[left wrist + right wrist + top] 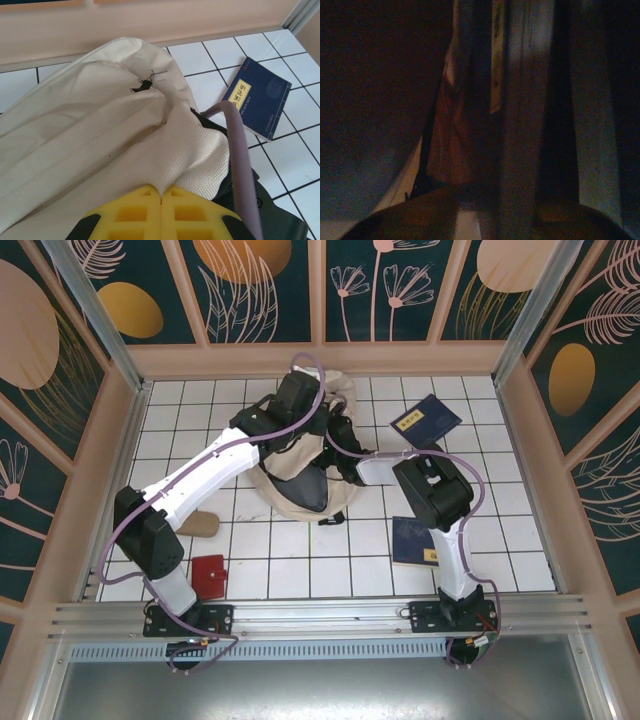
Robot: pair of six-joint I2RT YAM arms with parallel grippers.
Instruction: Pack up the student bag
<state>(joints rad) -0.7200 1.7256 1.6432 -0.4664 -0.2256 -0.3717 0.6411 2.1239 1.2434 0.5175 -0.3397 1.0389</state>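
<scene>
Fabric of student bag (90,130) sits clamped in left tool (161,194), apparently.

Left arm (215,470) stretches far and to the right, wrist tipped down. Left gripper (161,210) has its yellow fingers pressed tight together, pinching a fold of the student bag (100,130). Right arm (440,505) rises, elbow folded, forearm pointing left. Right gripper (470,215) sits in darkness, jaw spacing unclear.

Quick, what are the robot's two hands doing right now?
Left gripper: shut, pinching the student bag fabric.
Right gripper: inside the dark bag, cannot tell.
</scene>
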